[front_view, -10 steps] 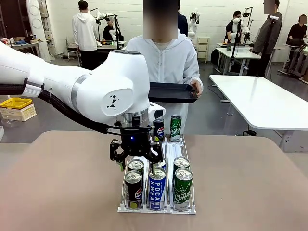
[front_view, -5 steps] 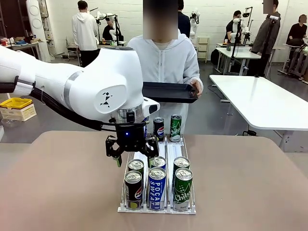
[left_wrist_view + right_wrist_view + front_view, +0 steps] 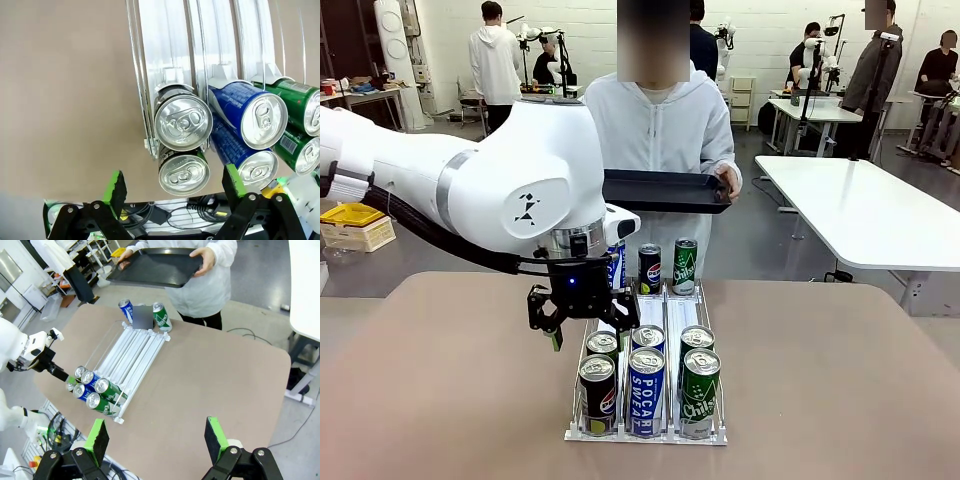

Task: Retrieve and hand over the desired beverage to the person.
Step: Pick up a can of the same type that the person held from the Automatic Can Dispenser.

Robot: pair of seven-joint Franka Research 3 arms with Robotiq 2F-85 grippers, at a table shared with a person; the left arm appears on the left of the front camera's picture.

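Observation:
A white wire rack (image 3: 665, 436) on the brown table holds cans in three lanes: black Pepsi cans (image 3: 597, 394) on the left, blue Pocari Sweat cans (image 3: 646, 392) in the middle, green Chilsung cans (image 3: 699, 392) on the right. Three more cans (image 3: 650, 268) stand upright at its far end. My left gripper (image 3: 585, 322) hangs open just above the left lane's second can. In the left wrist view its green pads (image 3: 116, 187) straddle the two Pepsi can tops (image 3: 183, 123). My right gripper (image 3: 157, 440) is open, empty, high above the table. The person (image 3: 665, 130) holds a flat black tray (image 3: 665, 190).
The table (image 3: 440, 380) is bare on both sides of the rack (image 3: 137, 347). Another white table (image 3: 860, 210) stands at the right behind. People and benches fill the far room. The person's tray (image 3: 155, 267) is held beyond the table's far edge.
My left arm and gripper have shifted left and slightly up, from over the left lane toward the rack's left edge. The gripper stays open. The person's tray has stayed in place.

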